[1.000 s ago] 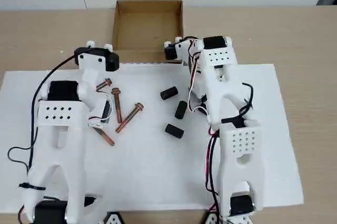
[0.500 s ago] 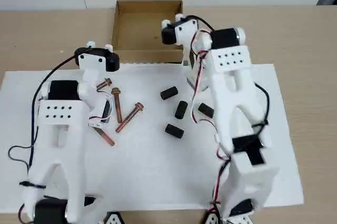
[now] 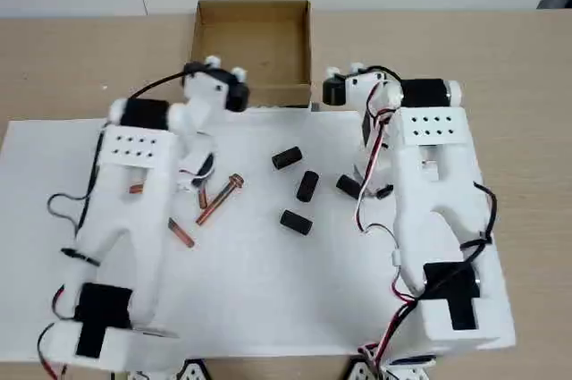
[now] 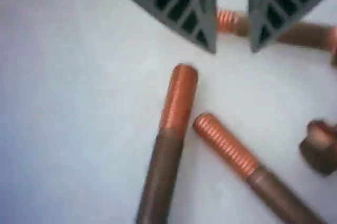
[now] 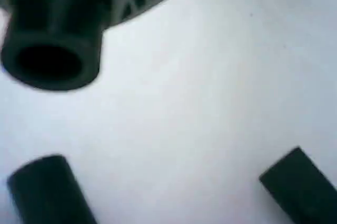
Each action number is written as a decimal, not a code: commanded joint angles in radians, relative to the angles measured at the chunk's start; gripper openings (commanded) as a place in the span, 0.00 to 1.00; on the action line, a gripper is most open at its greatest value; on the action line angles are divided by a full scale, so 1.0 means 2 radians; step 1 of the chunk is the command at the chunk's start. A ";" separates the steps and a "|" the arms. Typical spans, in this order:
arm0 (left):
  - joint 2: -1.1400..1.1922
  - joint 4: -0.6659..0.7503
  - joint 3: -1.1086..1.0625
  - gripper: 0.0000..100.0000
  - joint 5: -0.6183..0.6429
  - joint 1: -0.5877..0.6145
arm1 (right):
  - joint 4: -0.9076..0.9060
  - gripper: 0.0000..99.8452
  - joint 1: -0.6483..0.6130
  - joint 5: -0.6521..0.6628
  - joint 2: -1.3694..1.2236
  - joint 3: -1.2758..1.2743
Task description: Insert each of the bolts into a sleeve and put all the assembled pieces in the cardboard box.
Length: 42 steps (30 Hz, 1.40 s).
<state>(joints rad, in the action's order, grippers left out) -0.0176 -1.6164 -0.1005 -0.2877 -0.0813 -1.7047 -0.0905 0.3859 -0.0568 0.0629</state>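
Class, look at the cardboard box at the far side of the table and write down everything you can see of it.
The cardboard box is a shallow, open-topped square tray of plain brown card with low upright walls; its visible floor is bare. It sits flat on the wooden table, its near wall at the far edge of the white sheet. The left arm's wrist overlaps its near left corner; whether they touch cannot be told.

Fig. (my remote feeds): The left arm (image 3: 125, 219) covers most of one bolt (image 3: 135, 189). The left fingers (image 4: 174, 2) mask the middle of a threaded bolt (image 4: 227, 21). A long bolt (image 4: 168, 145) and a slanted bolt (image 4: 247, 166) run off the frame edge. The gripped sleeve (image 5: 50, 50) is blurred and cropped, and the loose sleeves (image 5: 47, 190) are cropped too.
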 commanded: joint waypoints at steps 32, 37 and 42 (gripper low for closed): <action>0.203 0.063 0.105 0.09 -0.008 -0.048 | 0.026 0.01 0.011 -0.027 0.033 0.002; 0.232 0.082 0.105 0.09 -0.008 -0.048 | 0.026 0.01 0.011 -0.027 0.033 0.002; 0.255 0.094 0.105 0.09 -0.008 -0.047 | 0.026 0.01 0.011 -0.028 0.035 0.002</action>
<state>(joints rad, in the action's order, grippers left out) 0.4795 -1.4661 0.0836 -0.3015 -0.1795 -1.6663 -0.0690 0.3414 -0.0384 0.0614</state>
